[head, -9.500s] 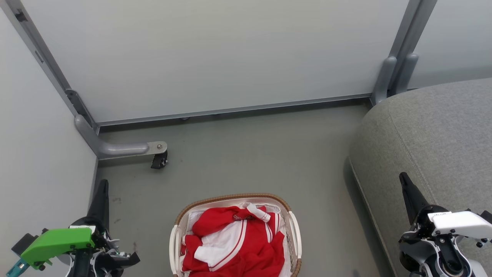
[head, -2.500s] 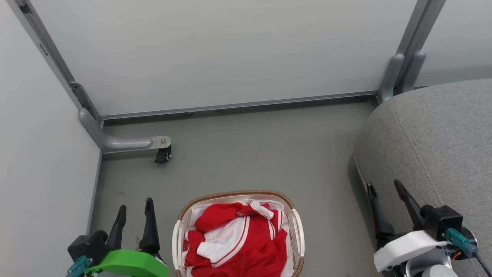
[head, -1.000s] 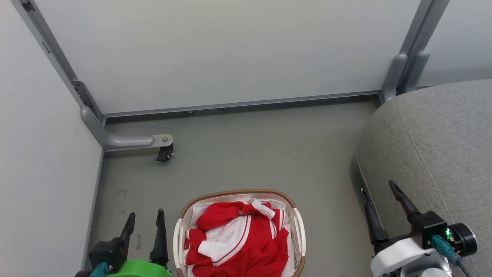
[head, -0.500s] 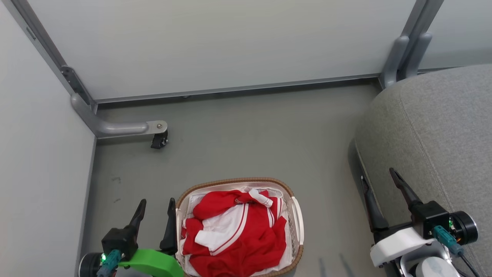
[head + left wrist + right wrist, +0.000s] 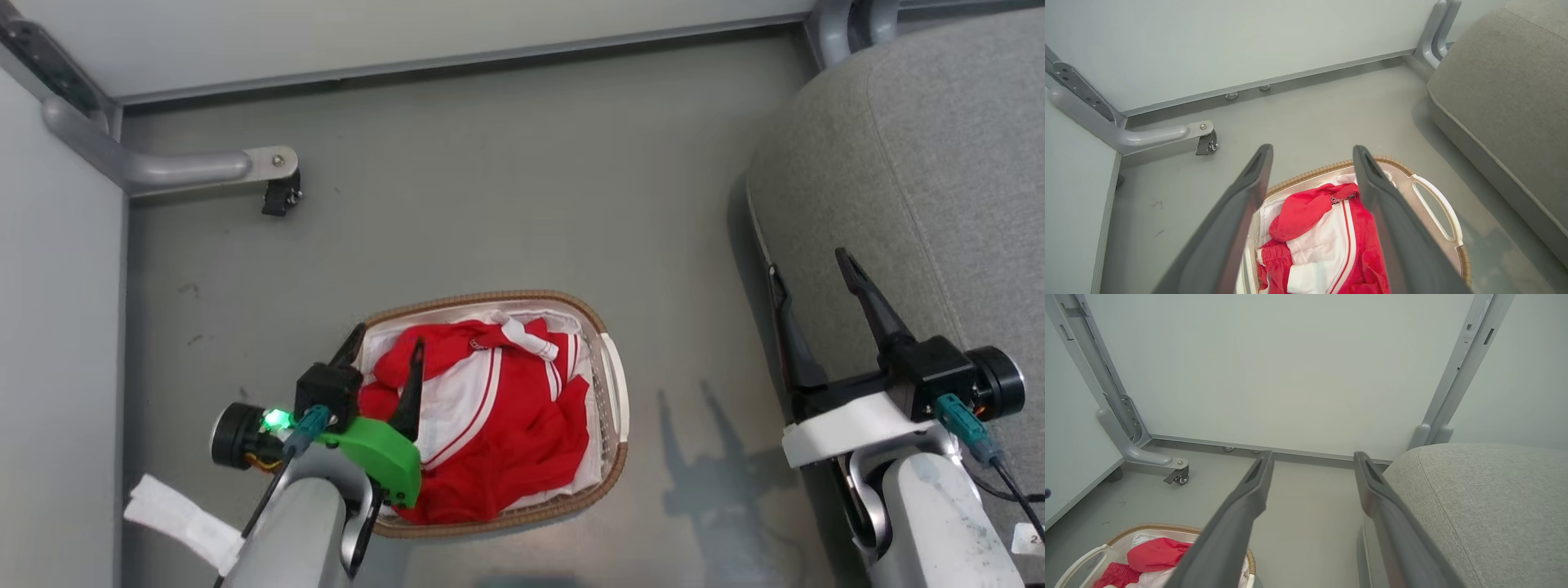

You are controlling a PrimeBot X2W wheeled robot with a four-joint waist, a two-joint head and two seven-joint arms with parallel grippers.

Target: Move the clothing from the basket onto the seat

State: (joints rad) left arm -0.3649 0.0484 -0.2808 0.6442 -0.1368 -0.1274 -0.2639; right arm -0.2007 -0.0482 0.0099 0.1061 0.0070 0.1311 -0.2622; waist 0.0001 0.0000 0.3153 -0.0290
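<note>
The basket (image 5: 606, 384), white with a brown woven rim, stands on the grey floor with the red and white clothing (image 5: 498, 425) heaped in it. My left gripper (image 5: 389, 336) hangs open over the basket's left part, one finger by the rim and one over the clothing. In the left wrist view, the clothing (image 5: 1314, 228) shows between the open fingers of the left gripper (image 5: 1312, 148). My right gripper (image 5: 807, 262) is open and empty at the left edge of the grey seat (image 5: 939, 163). In the right wrist view, the right gripper (image 5: 1313, 454) has the seat (image 5: 1486, 506) on its right and the basket (image 5: 1147, 528) at lower left.
Pale partition walls (image 5: 408, 24) close off the far side and the left. A grey metal foot with a caster wheel (image 5: 277, 192) juts onto the floor at the far left. Open grey floor (image 5: 531, 180) lies between basket, wall and seat.
The head camera has tipped down, so the whole picture has shifted. My left gripper has come from beside the basket to over its left part. The right gripper has opened by the seat.
</note>
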